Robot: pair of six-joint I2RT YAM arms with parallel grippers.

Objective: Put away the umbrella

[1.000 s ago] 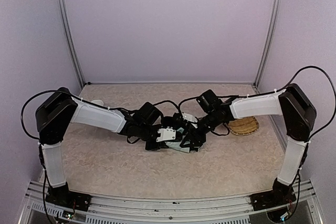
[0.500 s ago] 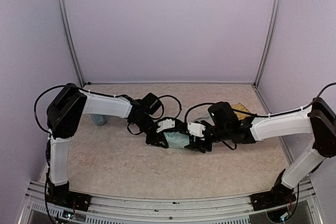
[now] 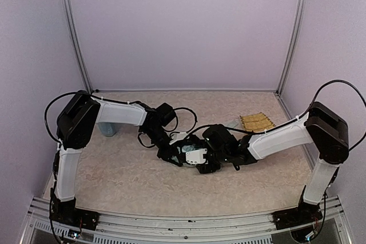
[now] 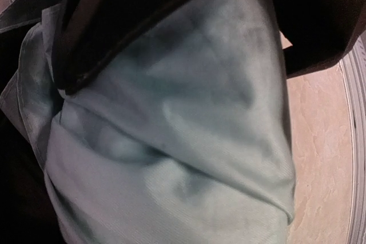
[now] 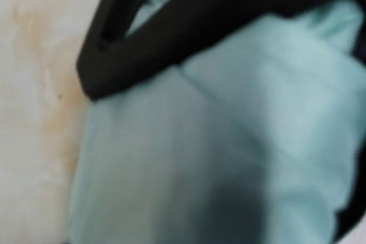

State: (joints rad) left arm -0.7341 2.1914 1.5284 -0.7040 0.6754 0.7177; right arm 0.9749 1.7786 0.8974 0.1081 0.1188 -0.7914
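The umbrella point(image 3: 186, 149) lies folded in the middle of the table, a small bundle of pale mint fabric with black parts, mostly covered by both grippers. My left gripper point(image 3: 172, 154) sits on its left end. Mint cloth point(image 4: 171, 141) fills the left wrist view, hiding the fingers, and it looks gripped. My right gripper point(image 3: 199, 160) presses in from the right, low over the bundle. The right wrist view is blurred. It shows mint fabric point(image 5: 200, 158) with a black band point(image 5: 143, 32) across the top, and its fingers do not show.
A light blue cup point(image 3: 107, 129) stands at the left, behind the left arm. A woven straw tray point(image 3: 257, 122) lies at the back right, beyond the right forearm. Metal posts and lilac walls close in the table on three sides.
The right arm has swung, and its gripper has turned in place over the umbrella, uncovering the straw tray. The left gripper has stayed on the bundle, nearly still for the last half second.
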